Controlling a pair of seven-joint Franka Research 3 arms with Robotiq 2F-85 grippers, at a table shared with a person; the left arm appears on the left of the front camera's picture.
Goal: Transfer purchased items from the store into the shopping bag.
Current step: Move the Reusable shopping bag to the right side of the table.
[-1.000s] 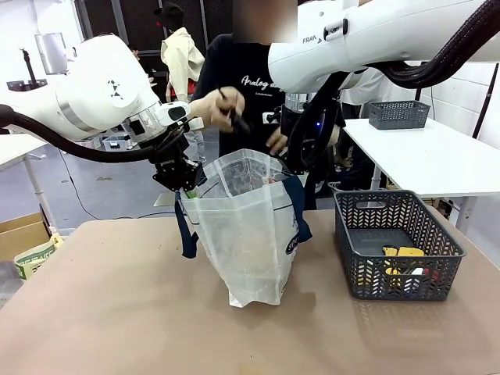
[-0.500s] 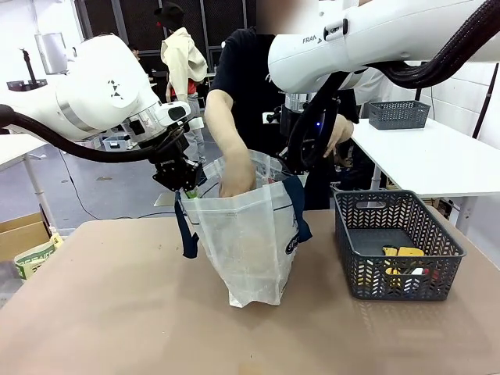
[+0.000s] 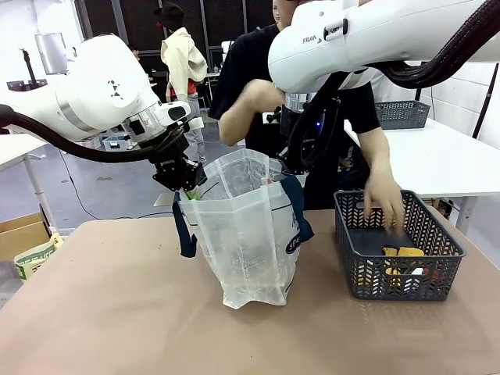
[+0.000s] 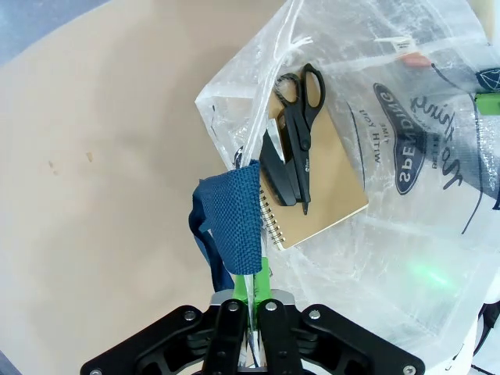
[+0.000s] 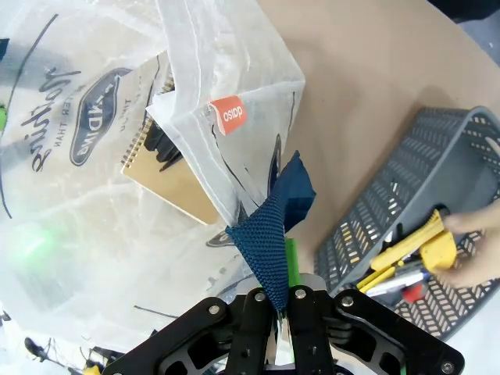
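The translucent white shopping bag (image 3: 250,234) stands open mid-table, held by its navy handles. My left gripper (image 3: 186,187) is shut on its left handle (image 4: 230,226), and my right gripper (image 3: 291,170) is shut on its right handle (image 5: 269,234). Black scissors (image 4: 295,141) and a brown spiral notebook (image 4: 320,180) lie inside the bag. In the dark grey basket (image 3: 391,277) at right are a yellow item (image 3: 402,254) and other small goods. The person's hand (image 3: 383,207) reaches into the basket, touching the yellow item (image 5: 426,242).
The brown table (image 3: 117,312) has free room in front and to the left of the bag. The person leans over the far edge, their other arm (image 3: 246,109) raised above the bag. A second grey basket (image 3: 398,114) sits on a white table behind.
The person's hand has come out of the bag, and their other hand has moved down into the grey basket. Both grippers have stayed where they were, holding the handles.
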